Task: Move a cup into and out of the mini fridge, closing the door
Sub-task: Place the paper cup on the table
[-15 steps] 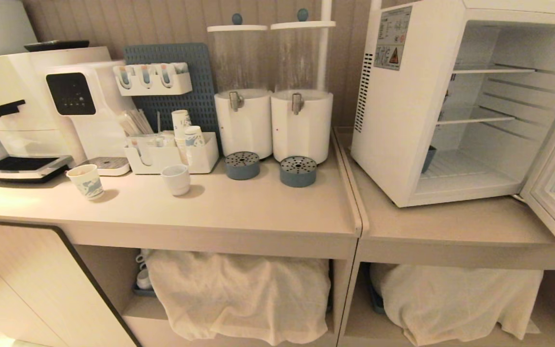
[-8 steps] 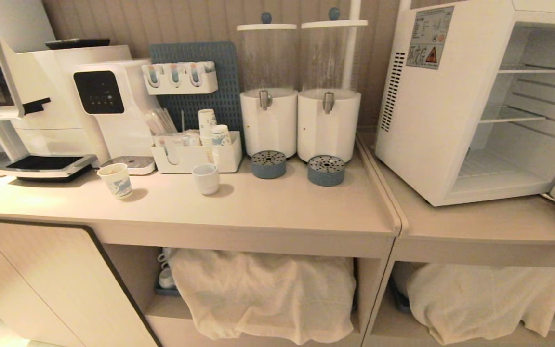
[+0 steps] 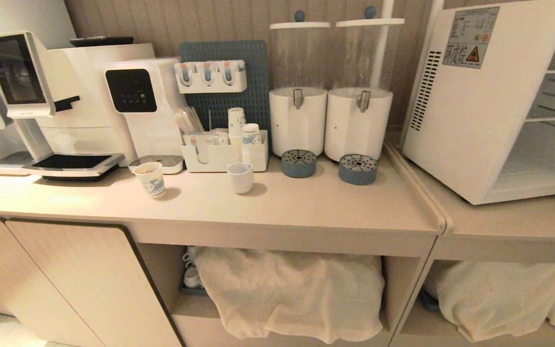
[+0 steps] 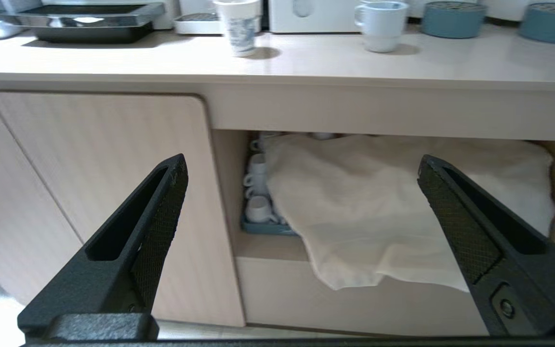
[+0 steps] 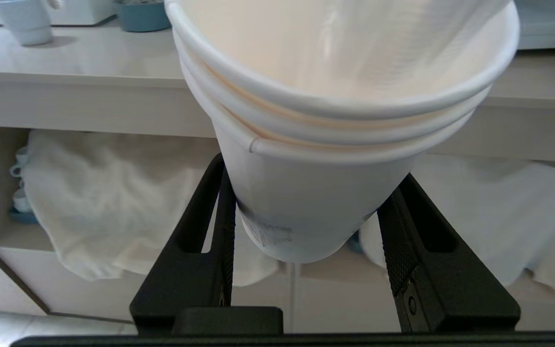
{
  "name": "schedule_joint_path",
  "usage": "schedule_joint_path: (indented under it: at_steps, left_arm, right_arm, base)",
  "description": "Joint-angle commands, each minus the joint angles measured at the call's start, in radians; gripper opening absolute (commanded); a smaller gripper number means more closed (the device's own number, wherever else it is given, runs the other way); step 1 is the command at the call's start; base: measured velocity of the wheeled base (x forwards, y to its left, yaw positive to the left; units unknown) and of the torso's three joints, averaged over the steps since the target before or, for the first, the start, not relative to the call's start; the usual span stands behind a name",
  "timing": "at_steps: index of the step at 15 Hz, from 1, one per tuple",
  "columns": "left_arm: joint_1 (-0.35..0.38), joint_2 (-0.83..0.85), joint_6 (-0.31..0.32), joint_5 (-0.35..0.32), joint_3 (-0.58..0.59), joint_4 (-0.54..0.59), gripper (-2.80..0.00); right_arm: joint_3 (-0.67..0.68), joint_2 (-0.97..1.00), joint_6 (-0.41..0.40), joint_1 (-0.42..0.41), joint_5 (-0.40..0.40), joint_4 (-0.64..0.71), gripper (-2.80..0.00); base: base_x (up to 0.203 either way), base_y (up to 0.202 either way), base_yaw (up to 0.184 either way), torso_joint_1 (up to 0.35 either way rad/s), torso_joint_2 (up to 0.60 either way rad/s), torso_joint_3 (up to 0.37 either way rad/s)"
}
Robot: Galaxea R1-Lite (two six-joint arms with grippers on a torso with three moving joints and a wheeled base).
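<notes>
The right gripper [image 5: 306, 212] clamps the cup [image 5: 316, 159] low on its body, below counter [image 3: 306, 202] height, in front of the shelf cloth [image 5: 104, 202]. The left gripper [image 4: 301, 188] hangs with jaws wide and empty. The mini fridge [image 3: 470, 111] stands open at far right, door out of sight
</notes>
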Motion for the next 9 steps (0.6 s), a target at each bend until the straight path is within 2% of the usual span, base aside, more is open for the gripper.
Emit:
schedule_joint_path:
  at_steps: [1,9]
  left_arm:
    - [0.000,0.000,-0.002,0.000,0.015,-0.001,0.00]
    - [0.000,0.000,-0.003,0.000,0.015,-0.001,0.00]
  right_arm:
    - [0.002,0.002,0.000,0.000,0.000,0.000,-2.80]
    - [0.000,0.002,0.001,0.000,-0.001,0.007,-2.80]
  base:
    - [-0.001,0.191,0.000,0.002,0.00,0.002]
    - [-0.001,0.190,-0.001,0.002,0.00,0.002]
